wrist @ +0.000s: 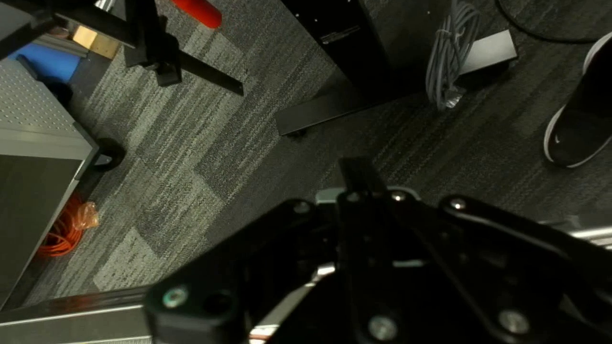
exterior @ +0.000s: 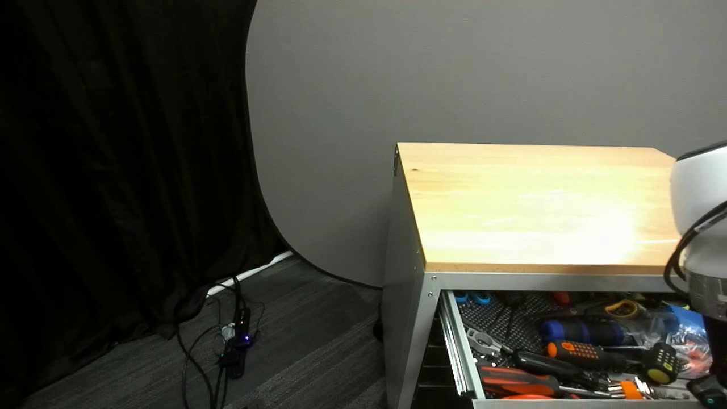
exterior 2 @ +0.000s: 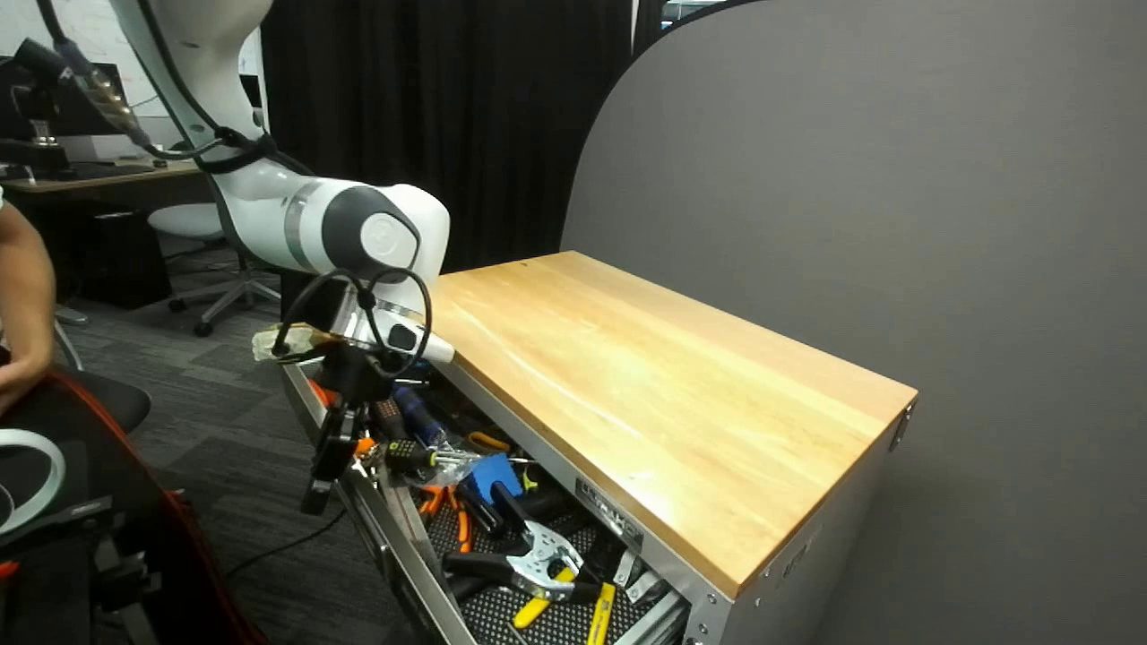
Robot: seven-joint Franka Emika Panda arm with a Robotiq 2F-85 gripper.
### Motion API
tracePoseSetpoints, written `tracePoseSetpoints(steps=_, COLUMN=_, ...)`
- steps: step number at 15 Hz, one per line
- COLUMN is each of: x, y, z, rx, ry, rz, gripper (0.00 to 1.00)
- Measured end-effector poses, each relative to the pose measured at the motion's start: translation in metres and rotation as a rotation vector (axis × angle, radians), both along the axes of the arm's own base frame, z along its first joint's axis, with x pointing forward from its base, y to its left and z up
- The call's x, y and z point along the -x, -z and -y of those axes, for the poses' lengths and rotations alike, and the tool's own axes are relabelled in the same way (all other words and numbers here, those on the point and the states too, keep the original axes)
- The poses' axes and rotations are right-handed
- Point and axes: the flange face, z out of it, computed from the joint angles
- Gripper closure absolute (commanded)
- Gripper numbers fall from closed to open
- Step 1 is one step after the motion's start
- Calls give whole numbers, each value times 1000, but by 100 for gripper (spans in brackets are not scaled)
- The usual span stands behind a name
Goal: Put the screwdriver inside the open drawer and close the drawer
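A black curtain (exterior: 113, 159) is hanging left of a grey backdrop (exterior: 483, 74). Cables (exterior: 197, 364) are lying on the carpet (exterior: 324, 352) nearby.

The wooden top (exterior 2: 681, 394) is reflecting glare and is showing a knot (exterior: 414, 169) near a corner. The floor (wrist: 158, 200), streaked grey carpet, is carrying a chair (exterior 2: 188, 224), a black shoe (wrist: 578, 110) and an orange coil (wrist: 62, 239), the coil lying near a wheel (wrist: 111, 155). Black cables (exterior: 212, 395) are trailing across the carpet beside a device (exterior: 232, 359) showing a purple light (exterior: 246, 339).
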Motion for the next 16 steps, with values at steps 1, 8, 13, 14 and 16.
tracePoseSetpoints(steps=1, x=-6, y=-1, z=-3, rx=1, ry=3, rz=14, gripper=93)
tracePoseSetpoints(steps=8, x=-62, y=-10, z=-21, rx=-18, ry=4, rz=117, gripper=94)
tracePoseSetpoints(steps=13, x=-85, y=-12, z=-36, rx=-27, ry=-13, rz=152, gripper=94)
tracePoseSetpoints(steps=14, x=-88, y=-12, z=-39, rx=-29, ry=-16, rz=158, gripper=94)
tracePoseSetpoints(steps=16, x=-92, y=-12, z=-44, rx=-33, ry=-25, rz=167, gripper=94)
